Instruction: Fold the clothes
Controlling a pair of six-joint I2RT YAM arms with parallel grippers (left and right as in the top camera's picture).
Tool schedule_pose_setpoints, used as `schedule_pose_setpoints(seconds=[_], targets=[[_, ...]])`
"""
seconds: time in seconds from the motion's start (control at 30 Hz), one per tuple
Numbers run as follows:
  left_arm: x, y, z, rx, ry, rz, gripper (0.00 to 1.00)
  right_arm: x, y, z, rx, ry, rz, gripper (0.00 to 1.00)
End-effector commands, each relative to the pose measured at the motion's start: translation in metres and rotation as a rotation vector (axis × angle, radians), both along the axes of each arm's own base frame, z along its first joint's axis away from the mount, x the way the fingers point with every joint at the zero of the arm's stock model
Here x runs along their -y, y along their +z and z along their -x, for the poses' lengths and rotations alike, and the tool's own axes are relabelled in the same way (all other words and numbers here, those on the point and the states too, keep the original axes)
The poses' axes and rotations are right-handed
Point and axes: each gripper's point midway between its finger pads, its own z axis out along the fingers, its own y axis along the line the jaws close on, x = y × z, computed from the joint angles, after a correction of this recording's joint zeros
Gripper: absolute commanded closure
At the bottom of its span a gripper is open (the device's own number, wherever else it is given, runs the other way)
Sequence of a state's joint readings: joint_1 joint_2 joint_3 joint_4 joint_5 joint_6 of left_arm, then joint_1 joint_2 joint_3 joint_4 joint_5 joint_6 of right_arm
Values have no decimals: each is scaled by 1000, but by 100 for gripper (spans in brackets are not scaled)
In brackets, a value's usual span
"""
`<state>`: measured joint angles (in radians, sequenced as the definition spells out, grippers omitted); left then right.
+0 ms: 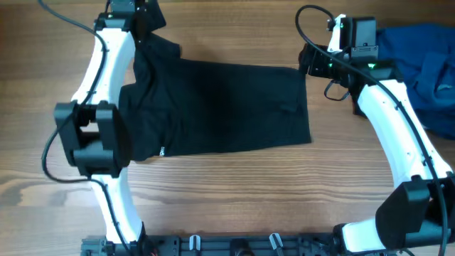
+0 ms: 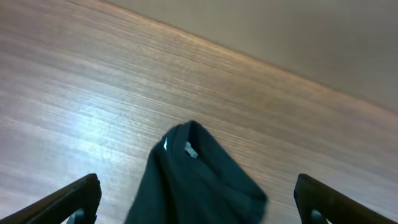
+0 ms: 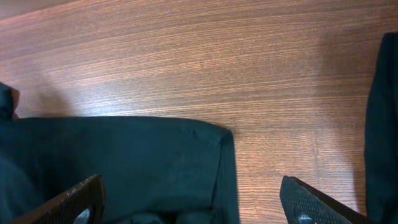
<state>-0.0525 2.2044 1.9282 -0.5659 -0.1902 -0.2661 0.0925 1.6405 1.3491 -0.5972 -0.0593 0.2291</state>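
Note:
A black shirt [image 1: 220, 107] lies partly folded across the middle of the wooden table. My left gripper [image 1: 135, 18] is open above its far left corner; in the left wrist view [image 2: 193, 205] the collar end of the black shirt [image 2: 199, 180] lies between the spread fingers. My right gripper [image 1: 313, 60] is open at the shirt's far right corner; in the right wrist view [image 3: 199, 202] the shirt's hem corner [image 3: 155, 162] lies between the spread fingers, with bare wood under the right one.
A crumpled blue garment [image 1: 426, 67] lies at the far right of the table, its edge showing in the right wrist view [image 3: 382, 124]. The table's far edge [image 2: 249, 53] runs behind the left gripper. Bare wood lies in front of the shirt.

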Motion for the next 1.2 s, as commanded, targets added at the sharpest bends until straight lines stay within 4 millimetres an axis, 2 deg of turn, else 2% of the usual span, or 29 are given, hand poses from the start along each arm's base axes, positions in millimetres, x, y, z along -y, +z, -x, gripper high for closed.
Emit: schedule_pose_setpoints(seconds=[0.0,0.1,0.17,0.23,0.57,0.67,0.73,0.8,0.93,1.07,1.17], targets=[[2,-16,-21,18,-131,-102,4,-3,-22,-4,-47,25,4,10],[7,-30,-28,17,-177,-112,11,-3,-42,-4,-93,22,5,13],[6,-39,-30,12,-178,-113,11,-3,-51,-4,-114,15,2,17],[6,-56,-33,-4,-180,-113,11,-3,-53,-5,-118,15,3,19],[5,-113,-26,-103,-183,-109,17,-3,-53,-5,-116,17,3,19],[3,-125,-25,-119,-180,-112,28,-3,-53,-5,-117,16,3,19],[-1,-131,-26,-118,-166,-120,43,-3,-53,-5,-119,16,3,19],[-6,-128,-29,-103,-142,-127,65,-3,-53,-5,-119,16,3,19],[-18,-116,-34,-70,-93,-174,96,-3,-54,-5,-118,16,3,21],[-33,-88,-27,-52,22,-199,96,-6,-63,-6,-137,26,-8,25],[-34,-69,-14,-78,54,-173,96,-9,-71,-11,-138,37,-19,25]])
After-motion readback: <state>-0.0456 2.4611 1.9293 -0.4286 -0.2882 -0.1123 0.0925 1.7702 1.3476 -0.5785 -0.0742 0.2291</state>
